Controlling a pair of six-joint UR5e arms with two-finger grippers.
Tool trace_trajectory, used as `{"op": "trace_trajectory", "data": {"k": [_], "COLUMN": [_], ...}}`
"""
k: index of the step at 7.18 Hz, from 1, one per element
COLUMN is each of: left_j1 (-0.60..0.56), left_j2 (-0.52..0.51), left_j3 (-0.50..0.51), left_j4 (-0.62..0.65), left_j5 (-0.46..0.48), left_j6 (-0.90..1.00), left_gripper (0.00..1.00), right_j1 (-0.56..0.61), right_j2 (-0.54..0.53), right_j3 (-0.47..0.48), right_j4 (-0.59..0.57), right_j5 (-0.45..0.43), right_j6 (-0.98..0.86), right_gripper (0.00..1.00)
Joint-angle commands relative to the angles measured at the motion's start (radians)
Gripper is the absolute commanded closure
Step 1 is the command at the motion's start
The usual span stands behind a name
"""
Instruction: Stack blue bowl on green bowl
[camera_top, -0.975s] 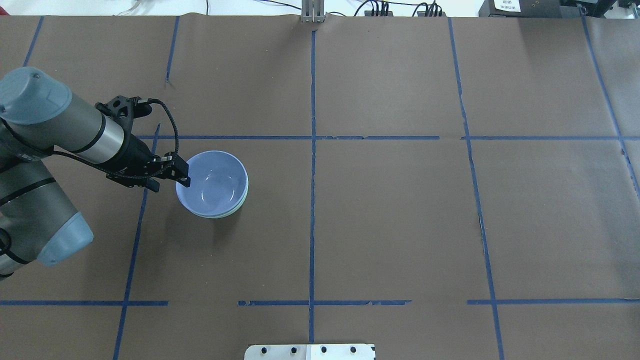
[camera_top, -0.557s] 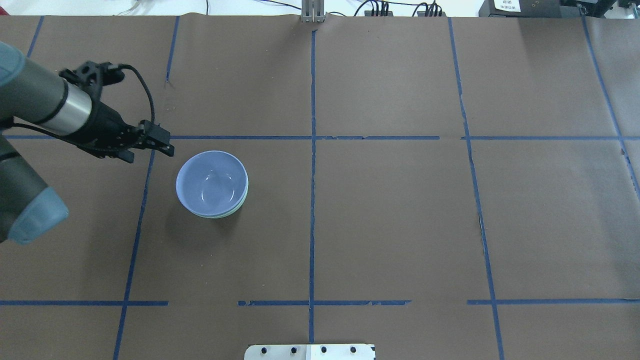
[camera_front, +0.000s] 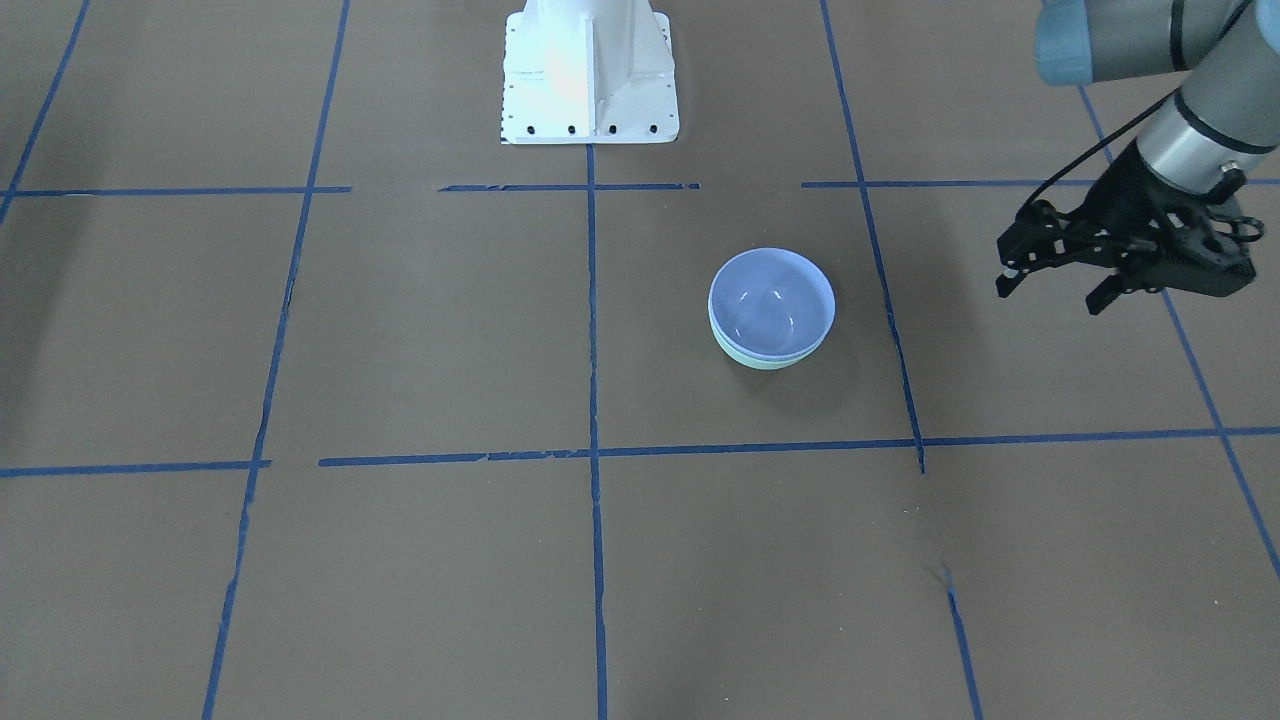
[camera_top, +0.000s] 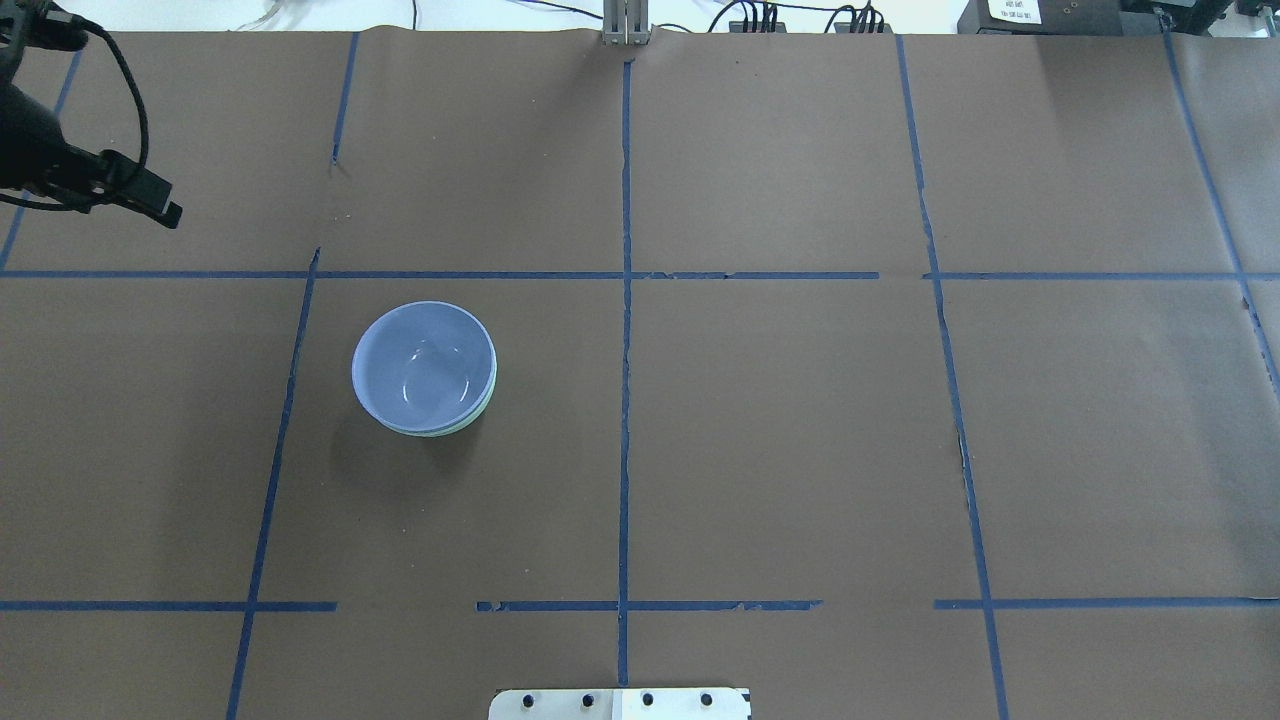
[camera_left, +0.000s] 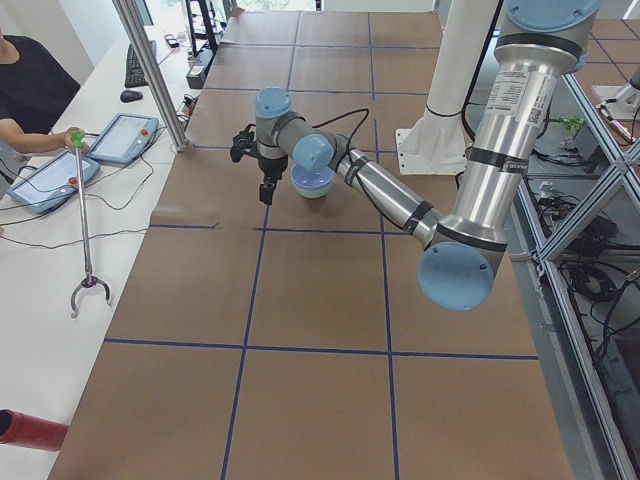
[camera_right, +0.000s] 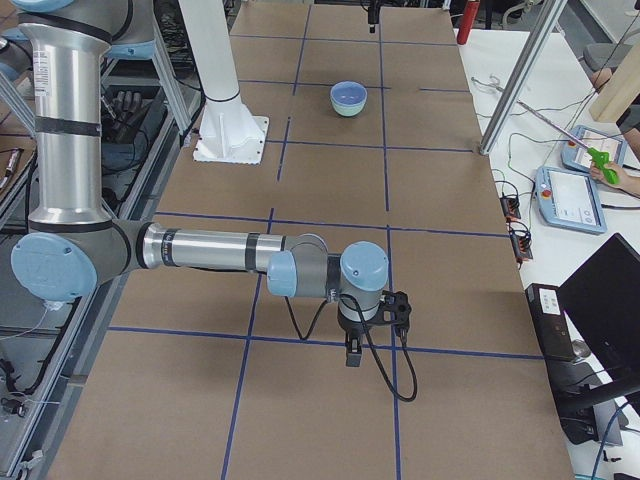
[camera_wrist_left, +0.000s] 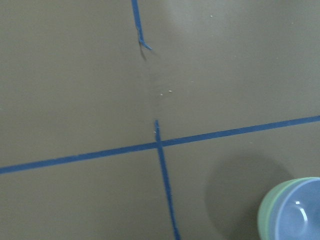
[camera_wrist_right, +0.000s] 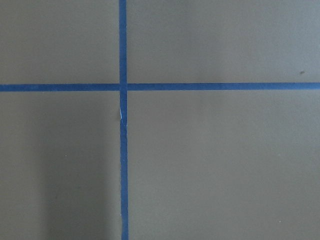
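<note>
Stack is looking done to me: the blue bowl (camera_top: 424, 362) is sitting nested inside the green bowl (camera_front: 765, 363), with just a thin mint crescent peeking out under the blue rim, and the pair is resting on the table (camera_top: 800, 450) in the left-of-centre square of the blue tape grid. The left gripper (camera_front: 1050, 295) is hanging well apart from it, out toward the table's far left corner, with its jaws spread and nothing between them. From those jaws the stack is lying back toward the robot's base and in toward the table's middle, and the left wrist view is only catching it in the bottom right corner. Bowls are round, so there's no long axis to line up on. The right gripper (camera_right: 352, 352) is parking way down at the other end of the table, so the left arm is clearly the nearer one if anything needs nudging. The right jaws are apart. Count-wise I'm seeing one blue bowl, one green bowl and two grippers.
</note>
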Motion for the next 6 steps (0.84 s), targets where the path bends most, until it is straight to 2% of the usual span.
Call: {"op": "trace_trajectory", "data": {"k": [1,2,3,4,6], "left_j1": [-0.144,-0.191,-0.247,-0.297,-0.393], "left_j2": [0.063,0.065,0.115,0.166,0.272], "left_j3": [0.103,0.169,0.200,0.219,0.240], "left_j4": [0.007,0.002,-0.018,-0.088,-0.098], "left_j5": [-0.002,-0.003,-0.005,-0.009,-0.038], "left_j6": [0.385,0.487,0.567,0.575,0.572], "left_gripper": [0.00,0.00,0.00,0.00,0.00], "right_j1": [0.000,0.000,0.000,0.000,0.000], "right_j2": [0.000,0.000,0.000,0.000,0.000], "right_j3": [0.000,0.000,0.000,0.000,0.000], "right_j4": [-0.001,-0.001,0.001,-0.001,-0.001], "right_j5": [0.000,0.000,0.000,0.000,0.000], "right_j6": [0.000,0.000,0.000,0.000,0.000], "right_gripper": [0.00,0.00,0.00,0.00,0.00]}}
